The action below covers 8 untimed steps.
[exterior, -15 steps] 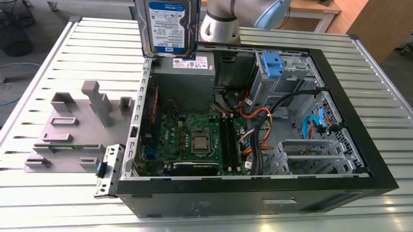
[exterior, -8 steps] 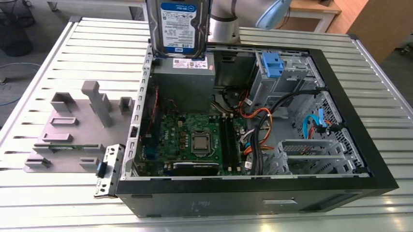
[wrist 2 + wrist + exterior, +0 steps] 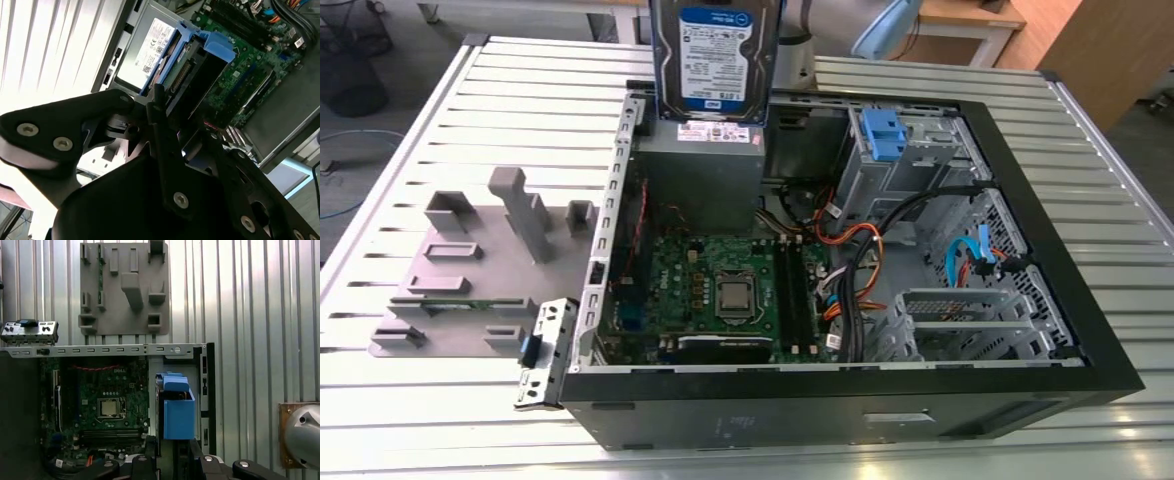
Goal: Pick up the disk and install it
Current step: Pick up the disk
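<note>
Exterior view, as I read it from my console: the disk [image 3: 715, 58], a flat rectangular silver-metal hard drive with a blue-and-white label and blue plastic side rails, hangs upright with its label toward the camera. It is held above the far end of the open black tower case [image 3: 854, 425], which lies on its side on the ribbed metal table [image 3: 440, 420]. Just beneath the disk sits the grey power-supply box [image 3: 700, 165], and the green motherboard [image 3: 720, 290] lies nearer the camera. A bare blue plastic bracket [image 3: 883, 135] stands in the drive cage toward the exterior view's right. A grey moulded fixture block [image 3: 480, 250] rests on the table at the exterior view's left, outside the case.

Second wrist view: I see the black gripper [image 3: 182, 117] clamped on the disk, its fingers [image 3: 159, 125] closed on either side, with power supply and motherboard below.
</note>
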Each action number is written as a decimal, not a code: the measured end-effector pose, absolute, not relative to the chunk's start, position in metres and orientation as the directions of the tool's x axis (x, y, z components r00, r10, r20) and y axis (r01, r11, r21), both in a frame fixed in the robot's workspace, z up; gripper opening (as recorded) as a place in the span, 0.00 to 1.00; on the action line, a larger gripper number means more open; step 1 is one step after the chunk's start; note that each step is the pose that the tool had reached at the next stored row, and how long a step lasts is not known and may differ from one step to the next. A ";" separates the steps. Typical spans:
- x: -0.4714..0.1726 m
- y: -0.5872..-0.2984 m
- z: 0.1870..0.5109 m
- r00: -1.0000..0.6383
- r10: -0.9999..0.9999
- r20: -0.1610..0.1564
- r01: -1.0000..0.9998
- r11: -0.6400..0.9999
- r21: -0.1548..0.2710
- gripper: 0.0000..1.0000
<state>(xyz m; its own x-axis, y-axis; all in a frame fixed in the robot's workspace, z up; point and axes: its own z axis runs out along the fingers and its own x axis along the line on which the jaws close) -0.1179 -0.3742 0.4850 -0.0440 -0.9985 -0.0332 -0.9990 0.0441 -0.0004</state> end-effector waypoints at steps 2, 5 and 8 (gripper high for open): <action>-0.113 -0.374 0.485 -0.044 -0.998 -0.033 -0.999 0.044 0.000 0.35; -0.104 -0.374 0.485 -0.044 -0.998 -0.033 -0.999 0.044 0.000 0.35; -0.094 -0.374 0.485 -0.044 -0.998 -0.033 -0.999 0.044 0.000 0.35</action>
